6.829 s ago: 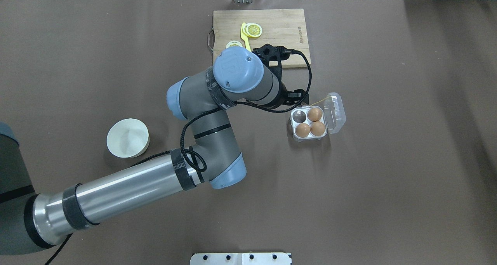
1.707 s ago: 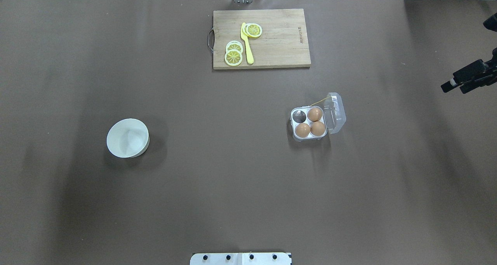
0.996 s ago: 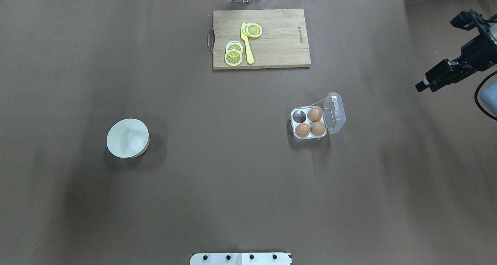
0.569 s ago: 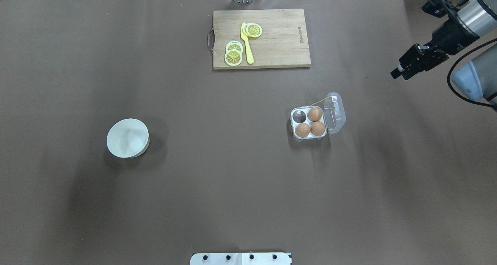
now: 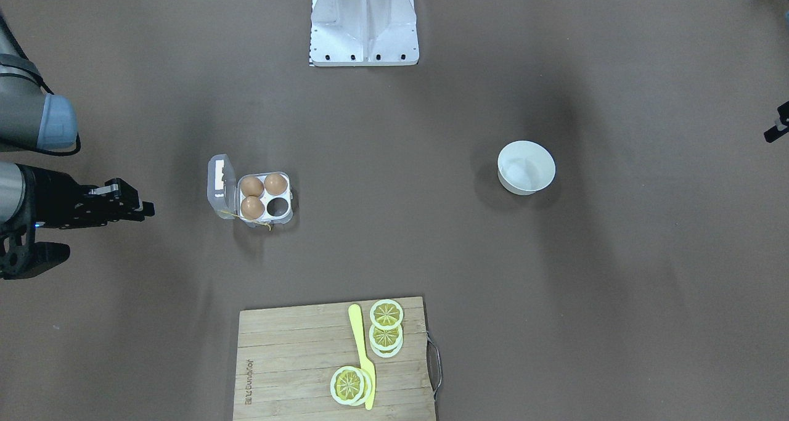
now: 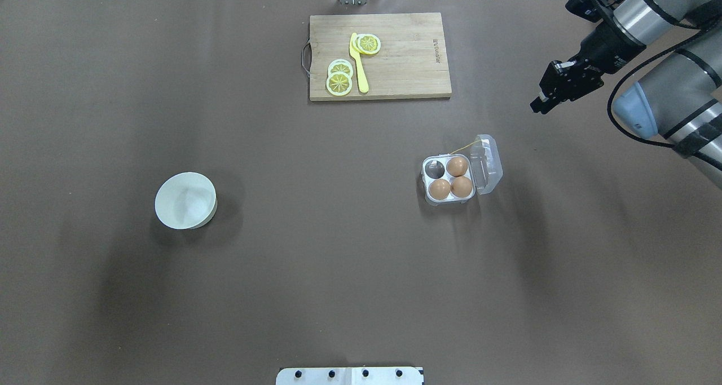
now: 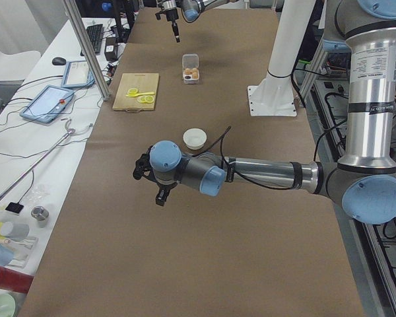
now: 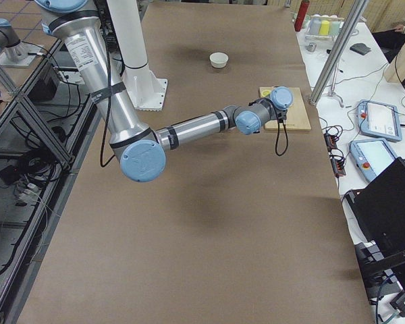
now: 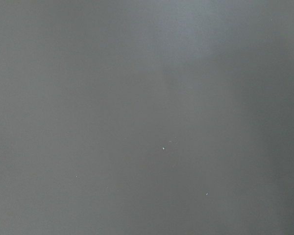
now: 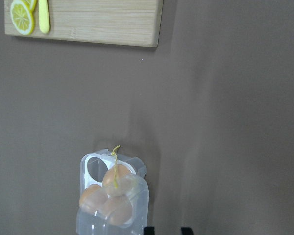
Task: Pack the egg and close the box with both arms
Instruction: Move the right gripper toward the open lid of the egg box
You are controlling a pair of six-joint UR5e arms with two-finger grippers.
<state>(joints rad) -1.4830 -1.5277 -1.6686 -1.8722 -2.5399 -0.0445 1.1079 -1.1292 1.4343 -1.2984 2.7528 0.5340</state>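
The box (image 6: pixel 445 200) sits open on the brown table (image 6: pixel 338 272), just where it sat in the earlier overhead pictures. Three of its four cups hold eggs (image 6: pixel 457 166). The fourth cup (image 6: pixel 434 169), at the corner far from the robot and toward its left, is bare as before. The clear lid (image 6: pixel 486 156) stands up along the box's right side, with a yellow thread (image 6: pixel 465 146) at its far corner; neither has changed.

What differs is the arms. Nearly seven seconds back the left arm stretched across with its gripper right at the box's far-left corner. Now the left arm (image 7: pixel 264 173) is out of the overhead view. The left gripper (image 7: pixel 160 195) hangs well to the box's left, past the white bowl (image 6: pixel 185 200). Its wrist camera sees only brown surface, and I cannot tell whether that claw is spread or closed.

Under two seconds ago, only the right arm's gripper showed, at the edge of the overhead view. Now the right arm (image 6: pixel 665 86) reaches further in. The right gripper (image 6: pixel 540 104) hovers to the box's right and beyond it, near but apart. In its wrist view the two fingertips (image 10: pixel 148 230) stand apart with nothing between them, the claw is partly shut and empty, and the box lies ahead of them.

The cutting board (image 6: pixel 395 58) with lemon slices (image 6: pixel 339 82) lies beyond the box, unmoved.
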